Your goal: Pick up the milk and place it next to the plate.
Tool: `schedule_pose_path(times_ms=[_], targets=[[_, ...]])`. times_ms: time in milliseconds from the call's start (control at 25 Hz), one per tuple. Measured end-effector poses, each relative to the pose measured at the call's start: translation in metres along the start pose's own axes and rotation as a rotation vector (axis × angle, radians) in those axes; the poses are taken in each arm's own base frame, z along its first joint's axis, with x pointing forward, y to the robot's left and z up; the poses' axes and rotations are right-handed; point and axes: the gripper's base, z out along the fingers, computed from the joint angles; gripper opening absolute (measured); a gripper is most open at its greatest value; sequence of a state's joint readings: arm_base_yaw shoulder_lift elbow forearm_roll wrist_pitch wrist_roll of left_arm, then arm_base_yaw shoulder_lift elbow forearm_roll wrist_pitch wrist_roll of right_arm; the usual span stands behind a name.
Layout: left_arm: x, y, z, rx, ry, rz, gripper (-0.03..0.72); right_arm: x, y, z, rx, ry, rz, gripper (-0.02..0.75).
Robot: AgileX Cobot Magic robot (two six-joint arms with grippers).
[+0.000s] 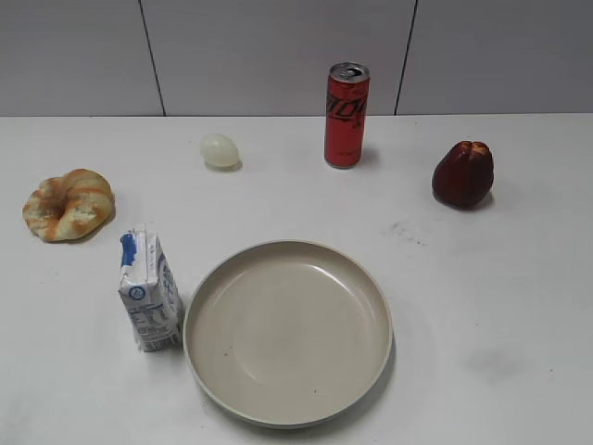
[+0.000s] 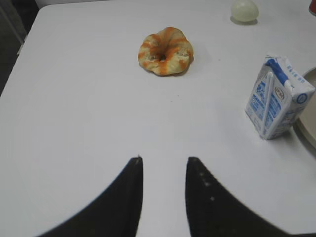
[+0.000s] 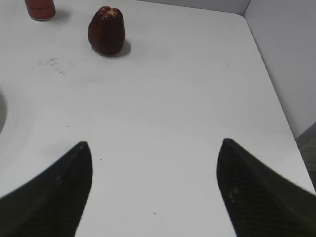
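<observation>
The milk [image 1: 149, 291], a small white carton with blue print, stands upright on the table right beside the left rim of the plate [image 1: 289, 332], a large beige dish at the front middle. In the left wrist view the milk [image 2: 277, 97] is at the right, with a sliver of the plate's rim [image 2: 309, 118] at the edge. My left gripper [image 2: 164, 159] is open and empty, above bare table well short of the milk. My right gripper [image 3: 155, 143] is wide open and empty over bare table right of the plate. Neither gripper shows in the exterior view.
A croissant-like bread ring [image 1: 69, 204] lies at the left, also in the left wrist view [image 2: 166, 51]. A pale egg [image 1: 220, 150], a tall red soda can [image 1: 346, 115] and a dark red fruit [image 1: 462, 173] stand at the back. The table's right edge [image 3: 276, 98] meets a wall.
</observation>
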State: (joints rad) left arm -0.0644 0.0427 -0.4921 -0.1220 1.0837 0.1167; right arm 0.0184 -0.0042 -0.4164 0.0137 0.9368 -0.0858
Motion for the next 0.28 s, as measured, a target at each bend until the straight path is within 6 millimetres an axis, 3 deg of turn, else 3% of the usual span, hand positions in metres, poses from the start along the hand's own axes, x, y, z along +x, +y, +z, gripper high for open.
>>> schedule_pose_path(times_ms=[280], targets=[[0.0000, 0.0000, 0.0000, 0.000, 0.000, 0.000, 0.230, 0.0000, 0.0000, 0.0000, 0.000, 0.000, 0.000, 0.593]])
